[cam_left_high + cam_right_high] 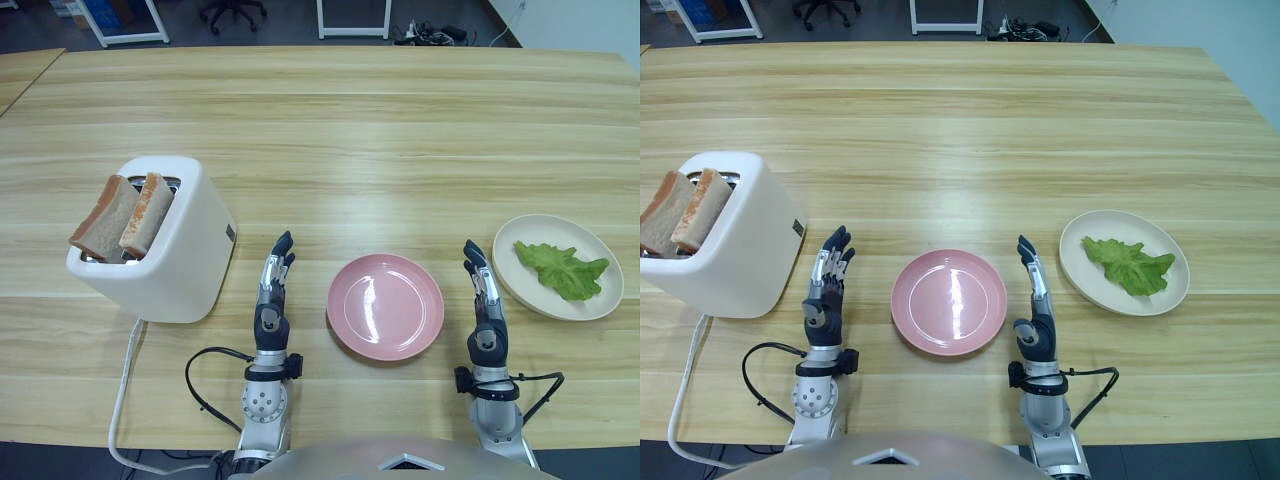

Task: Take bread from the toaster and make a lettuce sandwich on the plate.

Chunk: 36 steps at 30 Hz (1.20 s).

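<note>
A white toaster [160, 245] stands at the left side of the bench [380, 150]. Two slices of bread [105, 215] stand in its slots, side by side. They lean a little to the left and their upper parts stick out above the top. A white cord [125, 390] goes from the near side of the toaster down to the near edge of the bench.

A pink plate [386, 306] lies near the middle, close to the near edge, and nothing is on it. A cream plate [525, 290] lies to the right of it and a little farther. One leaf of green lettuce [562, 268] lies flat on the cream plate.

The left hand [272, 300] is above the bench between the toaster and the pink plate. Its fingers are stretched out and point to the far side, and it holds nothing. The right hand [484, 305] is between the pink plate and the cream plate. Its fingers are also straight and point far, and it holds nothing. Both hands are just beside the pink plate, one on each side, and they do not touch it. Neither hand touches the toaster, the bread or the lettuce.
</note>
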Available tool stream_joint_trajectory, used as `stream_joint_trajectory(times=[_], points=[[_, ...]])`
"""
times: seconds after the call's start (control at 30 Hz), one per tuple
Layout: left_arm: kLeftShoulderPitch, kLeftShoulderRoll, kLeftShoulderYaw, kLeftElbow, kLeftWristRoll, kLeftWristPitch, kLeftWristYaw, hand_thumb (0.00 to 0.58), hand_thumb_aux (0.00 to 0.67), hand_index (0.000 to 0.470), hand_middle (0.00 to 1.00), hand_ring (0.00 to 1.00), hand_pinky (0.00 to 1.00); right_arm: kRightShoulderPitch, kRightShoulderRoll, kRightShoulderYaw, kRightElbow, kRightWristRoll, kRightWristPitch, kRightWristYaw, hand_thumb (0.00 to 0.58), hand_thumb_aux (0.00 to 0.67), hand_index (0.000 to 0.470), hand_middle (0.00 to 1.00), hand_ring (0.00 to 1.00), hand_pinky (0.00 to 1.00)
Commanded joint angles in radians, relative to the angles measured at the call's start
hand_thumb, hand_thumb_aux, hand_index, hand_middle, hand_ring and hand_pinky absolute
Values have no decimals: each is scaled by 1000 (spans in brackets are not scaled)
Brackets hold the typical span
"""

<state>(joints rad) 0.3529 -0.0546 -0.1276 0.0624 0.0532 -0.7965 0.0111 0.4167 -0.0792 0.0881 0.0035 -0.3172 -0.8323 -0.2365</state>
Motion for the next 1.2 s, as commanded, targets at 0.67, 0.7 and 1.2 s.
stream_joint_trajectory(times=[0.67, 0.7, 1.2], points=[[83, 24, -27, -306, -612, 405, -226, 0, 0, 0, 0, 0, 0, 102, 7, 59, -292, 594, 194, 300, 0, 0, 0, 0, 0, 0], [92, 28, -32, -320, -636, 420, -249, 0, 0, 0, 0, 0, 0, 105, 8, 64, -272, 534, 163, 313, 0, 0, 0, 0, 0, 0], [-49, 32, 568, -317, 437, -73, 160, 0, 0, 0, 0, 0, 0, -43, 27, -117, -54, -256, -172, 56, 0, 0, 0, 0, 0, 0]])
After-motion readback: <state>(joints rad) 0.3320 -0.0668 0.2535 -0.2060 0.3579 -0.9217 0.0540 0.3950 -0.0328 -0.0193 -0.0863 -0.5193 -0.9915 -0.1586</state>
